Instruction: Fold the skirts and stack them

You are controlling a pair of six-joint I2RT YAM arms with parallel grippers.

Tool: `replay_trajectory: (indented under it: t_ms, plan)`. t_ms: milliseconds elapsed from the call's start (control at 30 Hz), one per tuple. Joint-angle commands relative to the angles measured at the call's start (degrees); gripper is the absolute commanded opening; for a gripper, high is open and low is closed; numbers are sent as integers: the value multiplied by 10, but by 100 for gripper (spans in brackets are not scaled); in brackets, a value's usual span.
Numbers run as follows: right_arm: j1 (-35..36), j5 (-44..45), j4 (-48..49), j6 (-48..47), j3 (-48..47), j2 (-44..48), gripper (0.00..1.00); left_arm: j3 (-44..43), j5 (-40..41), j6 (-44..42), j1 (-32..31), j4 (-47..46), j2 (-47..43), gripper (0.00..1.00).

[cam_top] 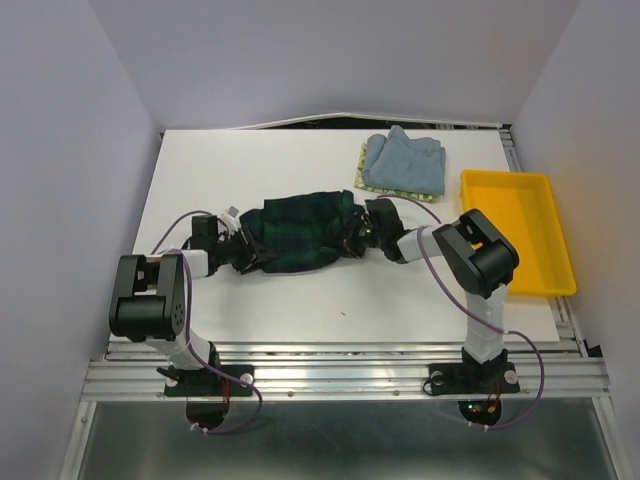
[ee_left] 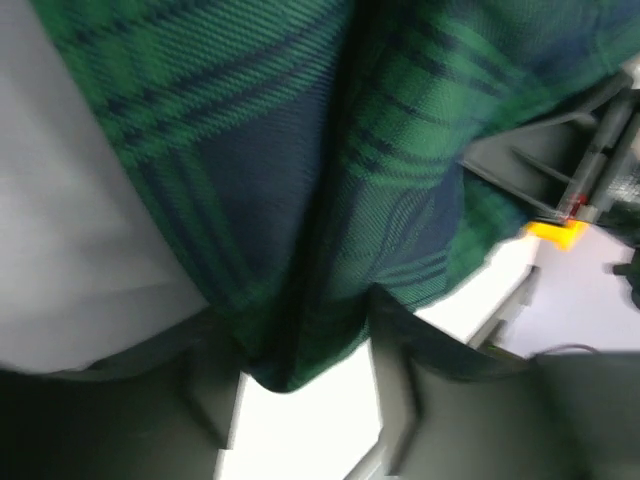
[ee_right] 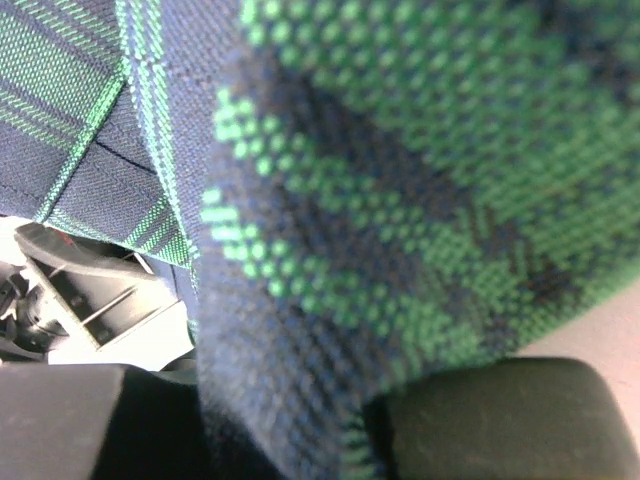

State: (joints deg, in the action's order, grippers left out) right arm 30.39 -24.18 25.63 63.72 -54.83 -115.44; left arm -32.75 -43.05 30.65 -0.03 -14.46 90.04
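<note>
Two skirts (cam_top: pixel 405 165) stacked already. Plaid skirt (cam_top: pixel 300 235) left to fold, pinched by right fingers (cam_top: pixel 358 238); left fingers (cam_top: pixel 240 252) maybe gripping, cannot tell.

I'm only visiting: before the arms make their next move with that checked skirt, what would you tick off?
1. The right fingers pinch the plaid skirt: ok.
2. The left fingers grip its other end: cannot tell, cloth sits between them.
3. The plaid skirt folded: not ok, rumpled between the arms.
4. The blue-grey skirt folded on the lemon-print skirt: ok.
5. The yellow tray apart from the plaid skirt: ok.
</note>
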Motion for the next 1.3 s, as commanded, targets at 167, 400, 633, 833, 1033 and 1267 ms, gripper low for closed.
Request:
replay_trajectory:
  t_ms: [167,400,633,833,1033,1267]
  plan:
    - [9,55,-103,-153,-81,-10,1,-29,93,21,-62,24,39,16]
    - [9,142,-173,-298,-128,35,1,-174,158,-45,-132,72,37,0]
    - [9,216,-177,-417,-151,76,1,-252,195,-43,-159,51,63,0]
    - [4,240,-142,-485,-166,96,1,-318,225,-69,-194,8,84,0]
    - [-20,272,-120,-522,-193,108,1,-392,239,-97,-211,-33,113,0]
    - [-75,280,-102,-547,-244,111,1,-516,227,-142,-248,-65,174,0]
